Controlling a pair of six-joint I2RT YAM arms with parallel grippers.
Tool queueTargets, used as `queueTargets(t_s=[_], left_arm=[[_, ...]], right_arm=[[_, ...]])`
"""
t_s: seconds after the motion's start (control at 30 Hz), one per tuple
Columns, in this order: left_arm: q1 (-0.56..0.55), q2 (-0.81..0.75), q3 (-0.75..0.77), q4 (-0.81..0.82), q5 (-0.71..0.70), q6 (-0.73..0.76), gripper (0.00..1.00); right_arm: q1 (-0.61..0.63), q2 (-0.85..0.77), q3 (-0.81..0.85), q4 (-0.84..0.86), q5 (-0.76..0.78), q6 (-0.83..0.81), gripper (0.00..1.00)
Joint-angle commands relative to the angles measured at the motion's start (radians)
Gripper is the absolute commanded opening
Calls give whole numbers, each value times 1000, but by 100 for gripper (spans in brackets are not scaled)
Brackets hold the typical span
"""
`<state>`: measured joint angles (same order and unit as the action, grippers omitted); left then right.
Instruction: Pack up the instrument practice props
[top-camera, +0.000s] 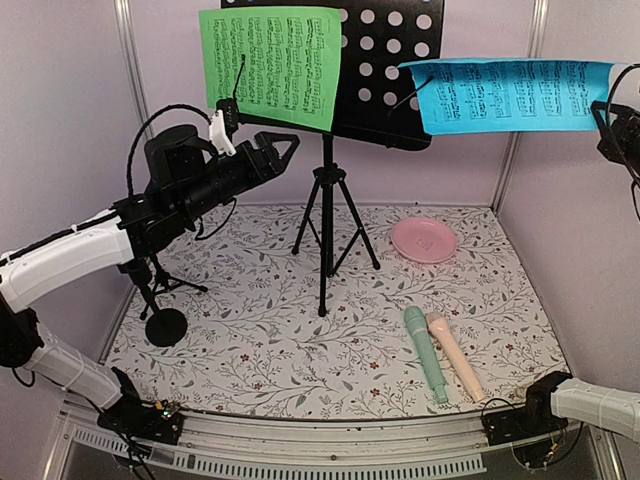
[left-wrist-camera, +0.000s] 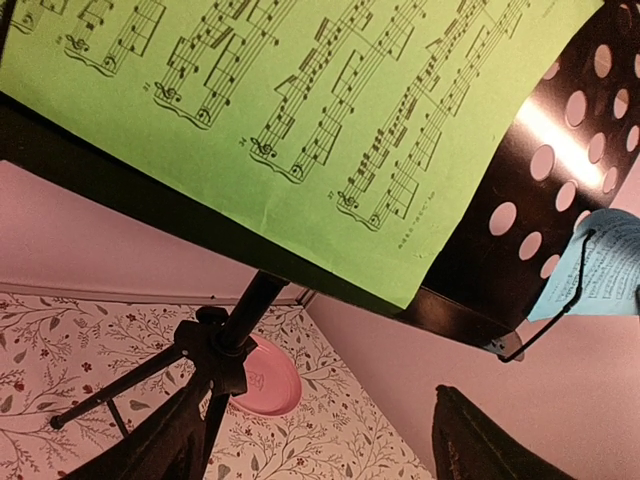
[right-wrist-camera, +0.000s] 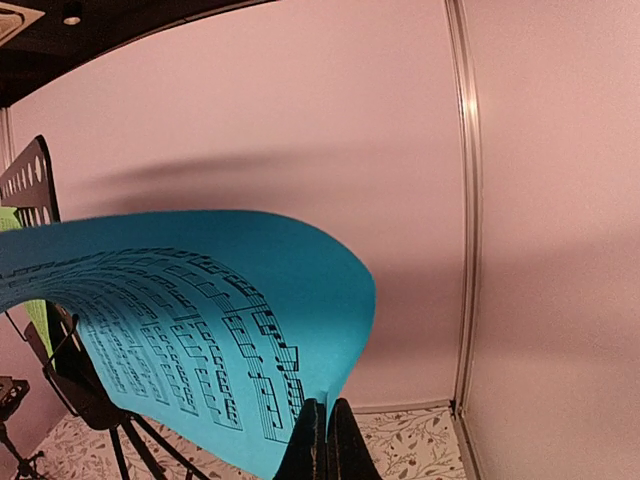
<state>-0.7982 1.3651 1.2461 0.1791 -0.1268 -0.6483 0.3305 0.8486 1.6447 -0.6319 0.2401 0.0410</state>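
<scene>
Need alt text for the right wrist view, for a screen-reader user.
The right gripper, at the bottom edge, is shut on one edge of a blue sheet-music page, which arcs up and leftward across the frame. A black perforated music desk shows at the far left against a pale wall.

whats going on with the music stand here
The right gripper is shut on one end of the blue sheet-music page, holding it out sideways from the black music desk. The left gripper hangs open just below the green page, which sits on the desk. The mint-green microphone and pale-pink microphone lie side by side on the table.
</scene>
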Motion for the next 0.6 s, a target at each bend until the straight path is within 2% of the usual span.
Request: queueTargets(t_s=[0.0, 0.13, 0.27, 0.47, 0.57], left_arm=[[-17, -42, -27, 11, -18, -5, 79], [-21, -58, -43, 1, -28, -4, 79], [-23, -67, -56, -6, -37, -6, 79], [-32, -63, -71, -6, -36, -11, 79], [-34, -62, -73, -5, -36, -7, 79]], right_arm=[[-4, 2, -8, -144, 54, 97, 0], [-4, 19, -24, -273, 55, 172, 0], [-4, 26, -52, -397, 117, 261, 0], [-3, 26, -67, -494, 296, 276, 0], [-3, 21, -90, -496, 314, 266, 0]])
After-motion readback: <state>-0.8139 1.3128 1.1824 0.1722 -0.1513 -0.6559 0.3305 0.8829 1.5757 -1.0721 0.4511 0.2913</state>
